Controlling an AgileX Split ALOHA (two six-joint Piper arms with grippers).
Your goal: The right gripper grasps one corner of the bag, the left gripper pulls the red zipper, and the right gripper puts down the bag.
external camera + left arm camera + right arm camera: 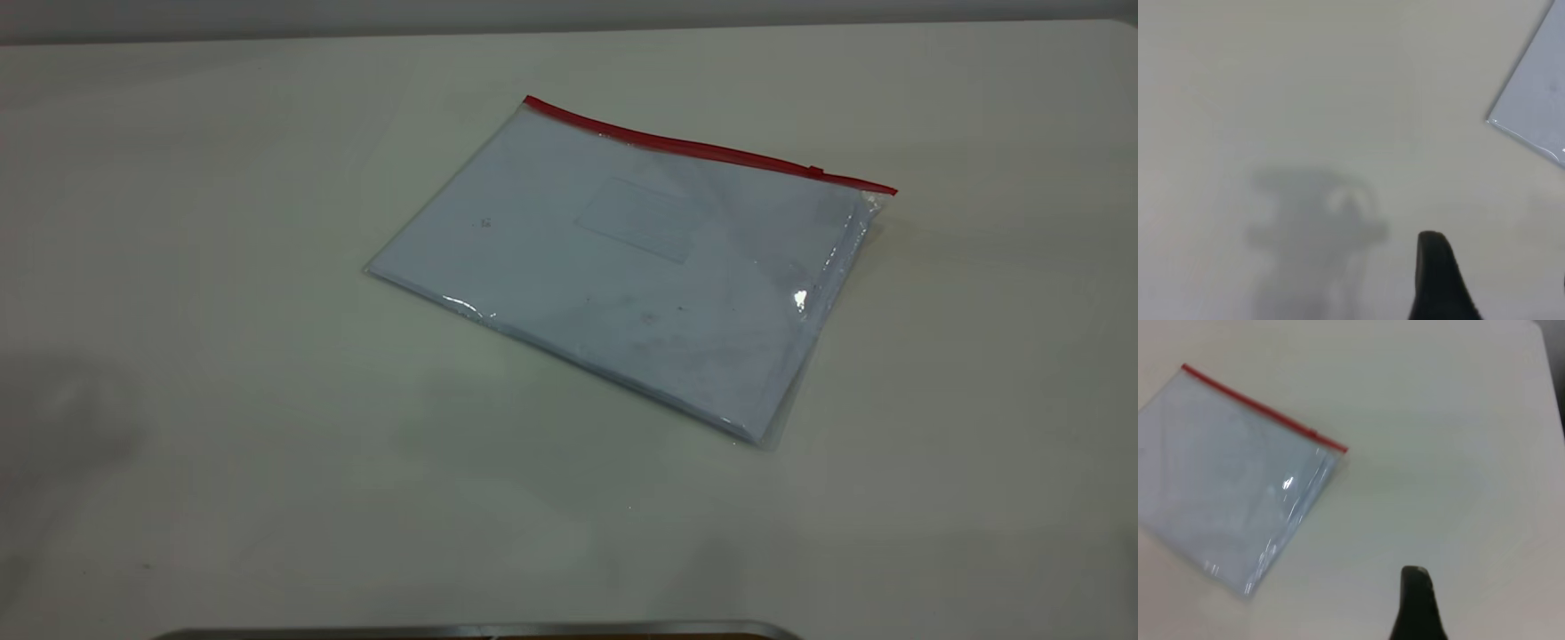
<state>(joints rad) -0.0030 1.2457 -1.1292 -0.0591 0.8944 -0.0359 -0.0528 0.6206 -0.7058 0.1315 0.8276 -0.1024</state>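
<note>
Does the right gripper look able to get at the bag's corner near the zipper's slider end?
Probably yes: the bag lies flat with that corner exposed, and only bare table lies between it and the right gripper.

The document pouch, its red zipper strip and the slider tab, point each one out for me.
document pouch [622, 267], exterior view, middle of its clear face.
red zipper strip [676, 145], exterior view, mid-length.
slider tab [814, 171], exterior view, the tab itself.

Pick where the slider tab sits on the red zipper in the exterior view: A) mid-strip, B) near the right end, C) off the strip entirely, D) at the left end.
B: the slider tab shows as a small bump on the red zipper, close to the right corner of the bag, which lies flat on the table.
</note>
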